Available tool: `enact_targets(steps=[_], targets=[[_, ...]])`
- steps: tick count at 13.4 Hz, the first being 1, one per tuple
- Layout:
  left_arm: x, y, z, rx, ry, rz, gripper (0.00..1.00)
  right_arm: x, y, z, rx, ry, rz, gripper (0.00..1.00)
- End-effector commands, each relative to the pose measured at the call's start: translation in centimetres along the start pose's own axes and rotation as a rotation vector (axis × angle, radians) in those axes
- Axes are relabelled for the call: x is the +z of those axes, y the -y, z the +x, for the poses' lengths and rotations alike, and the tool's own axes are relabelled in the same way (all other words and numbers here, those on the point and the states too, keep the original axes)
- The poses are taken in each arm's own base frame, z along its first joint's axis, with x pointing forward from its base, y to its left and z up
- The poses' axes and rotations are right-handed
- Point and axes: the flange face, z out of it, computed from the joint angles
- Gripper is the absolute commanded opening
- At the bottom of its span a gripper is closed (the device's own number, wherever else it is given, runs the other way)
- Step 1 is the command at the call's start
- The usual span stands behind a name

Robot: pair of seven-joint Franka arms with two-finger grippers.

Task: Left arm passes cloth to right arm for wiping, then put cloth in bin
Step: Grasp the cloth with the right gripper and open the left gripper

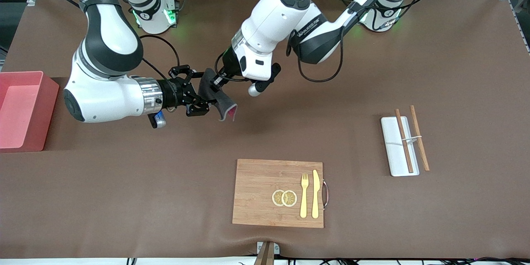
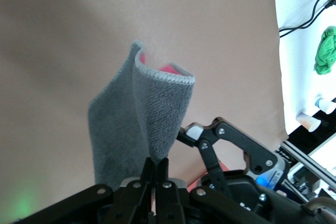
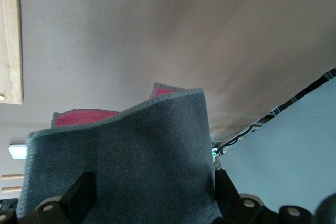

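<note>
The left gripper point(image 1: 216, 82) pinches the cloth point(image 1: 218, 99) tight and holds it up, well apart from the bin point(image 1: 22, 109), so the right gripper point(image 1: 198, 96), its fingers spread wide around it, can take it.

No text, label or number can be read.

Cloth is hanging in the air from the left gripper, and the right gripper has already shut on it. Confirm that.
Not quite: the right gripper is open, its fingers either side of the cloth. The left gripper alone is shut on it. The front view and right wrist view show this.
</note>
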Motion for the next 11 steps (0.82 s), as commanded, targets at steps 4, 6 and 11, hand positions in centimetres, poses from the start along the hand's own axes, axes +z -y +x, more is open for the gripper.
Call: enact_targets(steps=[4,6,11], targets=[[-0.01,-0.8,0.06,-0.032,0.017,-0.024,0.0,0.75,-0.06,0.06,0.014,0.023,-0.008,0.22],[-0.04,-0.84,0.16,-0.033,0.016,-0.024,0.0,1.18,0.01,-0.29,0.008,0.019,-0.013,0.0],[-0.37,-1.05,0.49,-0.035,0.014,-0.03,0.0,0.69,-0.06,0.15,-0.065,-0.058,-0.024,0.0]])
